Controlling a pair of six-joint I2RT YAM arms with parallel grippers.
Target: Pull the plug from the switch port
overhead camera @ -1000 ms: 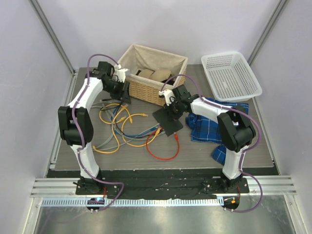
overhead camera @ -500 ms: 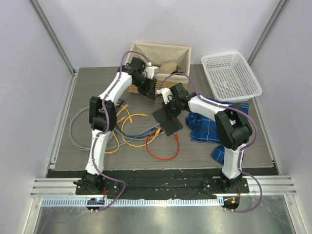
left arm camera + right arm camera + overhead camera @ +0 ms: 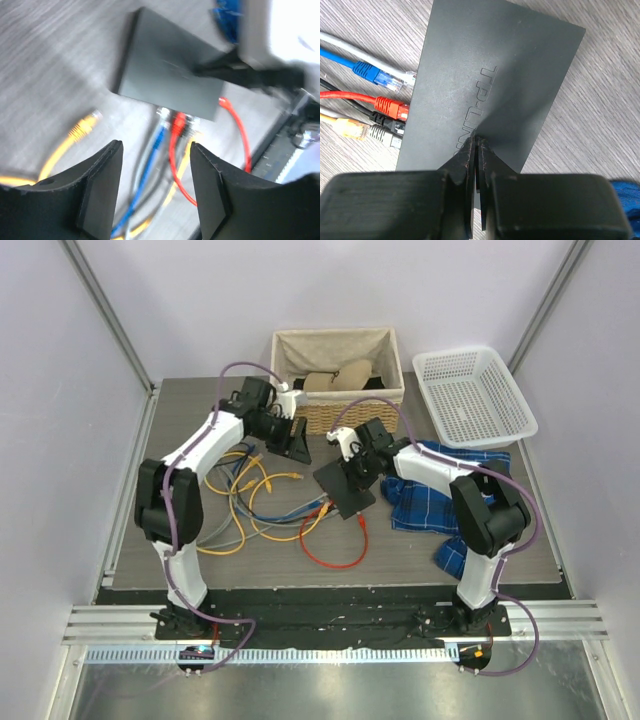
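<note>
The switch (image 3: 343,487) is a flat black box in the middle of the table; it also shows in the left wrist view (image 3: 167,75) and the right wrist view (image 3: 495,75). Plugs sit in a row along its near-left edge: blue (image 3: 381,77), red (image 3: 390,107), grey (image 3: 382,134) and yellow (image 3: 350,129). My right gripper (image 3: 476,142) is shut, its tips pressed down on the switch's top (image 3: 357,465). My left gripper (image 3: 156,170) is open and empty, hovering over bare table between the wicker basket and the switch.
A wicker basket (image 3: 340,415) stands behind the switch, a white plastic basket (image 3: 475,395) at the back right. A blue checked cloth (image 3: 450,490) lies under the right arm. Loose yellow, grey and blue cables (image 3: 245,495) and a red loop (image 3: 335,550) spread to the left and front.
My left arm swung from the basket's left side across its front and toward the switch. The wicker basket shifted right and straightened. The right gripper stayed on the switch.
</note>
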